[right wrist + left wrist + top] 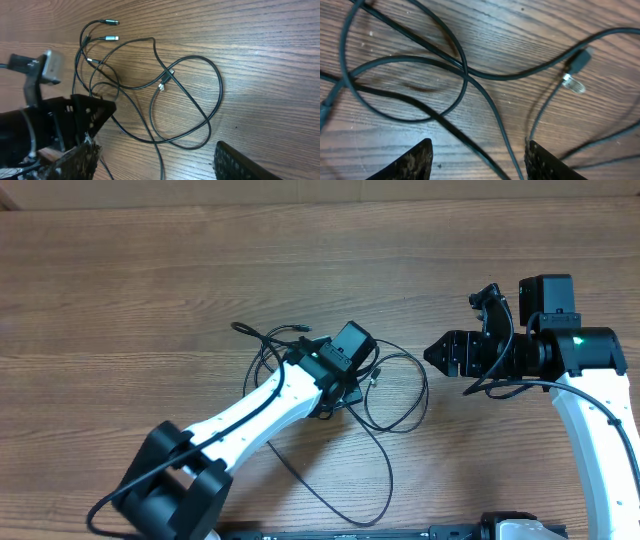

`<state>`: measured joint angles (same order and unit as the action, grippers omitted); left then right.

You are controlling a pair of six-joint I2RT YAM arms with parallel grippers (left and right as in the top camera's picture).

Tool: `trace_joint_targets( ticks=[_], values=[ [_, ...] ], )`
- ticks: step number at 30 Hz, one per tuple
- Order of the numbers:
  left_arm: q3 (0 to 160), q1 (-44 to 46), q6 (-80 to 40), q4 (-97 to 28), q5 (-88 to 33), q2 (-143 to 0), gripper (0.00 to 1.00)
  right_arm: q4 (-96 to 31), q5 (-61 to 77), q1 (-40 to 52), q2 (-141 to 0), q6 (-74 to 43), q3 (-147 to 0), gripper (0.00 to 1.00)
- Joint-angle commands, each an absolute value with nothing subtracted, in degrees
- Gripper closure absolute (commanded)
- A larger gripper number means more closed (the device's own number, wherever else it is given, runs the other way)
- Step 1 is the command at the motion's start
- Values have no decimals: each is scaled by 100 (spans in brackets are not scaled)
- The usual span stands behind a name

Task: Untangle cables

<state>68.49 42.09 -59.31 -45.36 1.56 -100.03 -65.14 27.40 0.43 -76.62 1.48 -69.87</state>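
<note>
The cables [424,392] lie as a loose black tangle on the wooden table, with plug ends [241,328] at its far left. My left gripper [340,388] hangs over the tangle's middle. In the left wrist view its fingers [420,161] stand apart, and two cable strands [495,120] run on the table between them; a silver-tipped plug [574,84] lies ahead to the right. My right gripper [433,352] is open just right of the tangle, holding nothing. In the right wrist view a wide cable loop [216,82] lies ahead of that right gripper [156,147].
One long cable strand [388,470] trails toward the table's front edge. Silver-tipped plugs [111,22] fan out at the tangle's far side. The left arm [250,415] crosses the table from the bottom left. In the right wrist view the left gripper's body [85,112] fills the left side.
</note>
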Motion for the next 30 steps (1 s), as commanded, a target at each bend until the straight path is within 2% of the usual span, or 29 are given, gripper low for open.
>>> trace_joint_targets(
  ticks=[1,2,4,5,7,9,13,19,26,30],
  values=[
    [6796,4296,-6045,-4425,62,-10379,42,-6486,2703,69,-7658,134,-7122,28],
    [6796,4294,-6040,-4370,8,-10442,44,-6486,2703,69,-7658,137,-7122,28],
    [6799,4278,-5994,-4307,-86,-10460,67,-6488,2703,69,-7658,134,-7122,28],
    [6812,4265,-5931,-4283,-110,-10436,75,-6490,2700,69,-7658,137,-7122,28],
    [6895,4235,-5723,-4278,-97,-10372,87,-6490,2700,69,-7658,137,-7122,28],
    [7076,4193,-5321,-4300,-21,-10267,96,-6490,2700,69,-7658,137,-7122,28],
    [7699,4036,-4652,-4665,320,-9900,96,-6488,2700,69,-7658,137,-7122,28],
    [9358,3691,-2683,-5229,8,-9159,96,-6482,2700,69,-7658,137,-7122,28],
    [11421,2880,-2440,-5894,-1332,-8788,96,-6486,2698,69,-7658,137,-7122,28],
    [12145,2248,-2440,-5996,-2635,-8689,96,-6482,2698,69,-7658,139,-7122,28]
  ],
)
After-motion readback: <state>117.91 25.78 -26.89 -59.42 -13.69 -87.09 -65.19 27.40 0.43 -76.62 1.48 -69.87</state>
